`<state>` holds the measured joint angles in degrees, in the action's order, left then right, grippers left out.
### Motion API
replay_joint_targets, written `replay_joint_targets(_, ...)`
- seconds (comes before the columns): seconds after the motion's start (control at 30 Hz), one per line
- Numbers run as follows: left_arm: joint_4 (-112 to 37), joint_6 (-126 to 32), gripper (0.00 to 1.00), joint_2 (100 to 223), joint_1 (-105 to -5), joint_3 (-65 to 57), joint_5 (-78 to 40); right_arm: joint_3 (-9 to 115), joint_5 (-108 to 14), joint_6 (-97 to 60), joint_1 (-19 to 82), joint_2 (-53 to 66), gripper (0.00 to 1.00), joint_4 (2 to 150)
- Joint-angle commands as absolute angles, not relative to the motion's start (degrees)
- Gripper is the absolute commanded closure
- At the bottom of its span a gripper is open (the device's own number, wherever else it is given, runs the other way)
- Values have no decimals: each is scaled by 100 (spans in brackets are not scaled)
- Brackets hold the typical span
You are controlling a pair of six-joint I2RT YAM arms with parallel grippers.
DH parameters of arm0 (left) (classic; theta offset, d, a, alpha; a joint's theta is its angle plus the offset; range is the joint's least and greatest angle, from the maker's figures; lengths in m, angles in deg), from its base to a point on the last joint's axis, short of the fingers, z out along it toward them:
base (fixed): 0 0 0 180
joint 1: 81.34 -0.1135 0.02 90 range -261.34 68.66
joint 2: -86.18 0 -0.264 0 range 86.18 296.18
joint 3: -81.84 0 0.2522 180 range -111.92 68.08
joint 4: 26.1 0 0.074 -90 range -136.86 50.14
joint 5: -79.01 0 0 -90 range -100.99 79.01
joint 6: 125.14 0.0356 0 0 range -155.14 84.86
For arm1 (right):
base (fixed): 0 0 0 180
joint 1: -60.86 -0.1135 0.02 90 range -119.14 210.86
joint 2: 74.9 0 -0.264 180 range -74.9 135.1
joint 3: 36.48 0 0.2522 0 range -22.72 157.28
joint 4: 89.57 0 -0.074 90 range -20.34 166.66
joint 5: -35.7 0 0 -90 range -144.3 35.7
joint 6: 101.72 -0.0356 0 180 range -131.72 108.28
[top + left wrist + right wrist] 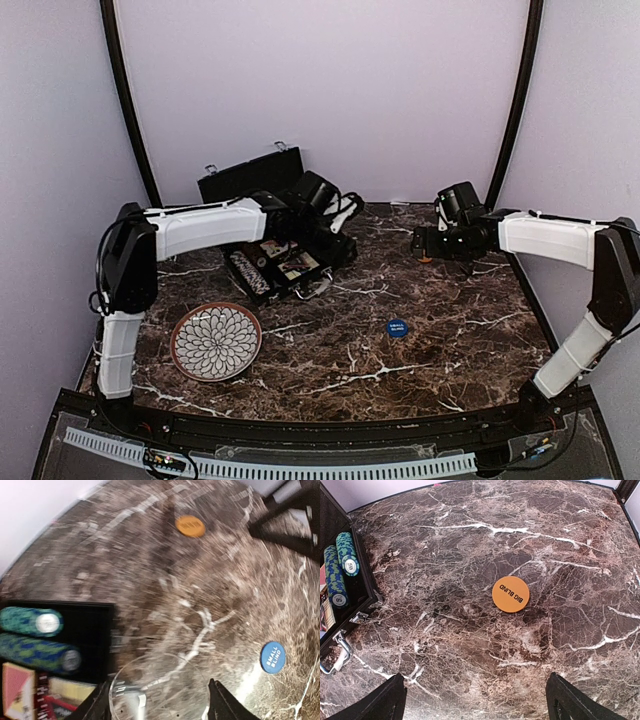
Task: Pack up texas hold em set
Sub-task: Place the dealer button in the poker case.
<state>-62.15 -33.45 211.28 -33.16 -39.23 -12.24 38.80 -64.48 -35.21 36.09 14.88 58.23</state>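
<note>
Ahead of right jaws: orange button (510, 594)

Soft, diffuse light leaves faint shadows on the brown marble surface (420, 340). Motion blur smears the left wrist view, and glare streaks the clear round plastic piece (136, 699) in the left hand (160, 684). The right wrist view is crisp.
</note>
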Motion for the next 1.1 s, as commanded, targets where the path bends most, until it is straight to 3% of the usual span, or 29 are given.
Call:
replay_joint_targets(0.0, -6090, -3566, 57, 20296, -3961, -3462, -1261, 3959, -6488, -3520, 3644, 1404, 2, 5812)
replay_joint_targets(0.47, -5922, -3707, 57, 20369, -5201, -3105, -1317, 4021, -6423, -3441, 3643, 1496, 1, 5693)
replay_joint_targets(1.07, -5943, -3574, 53, 21608, -5402, -3778, -1170, 4080, -6626, -3314, 3643, 1457, 2, 5488)
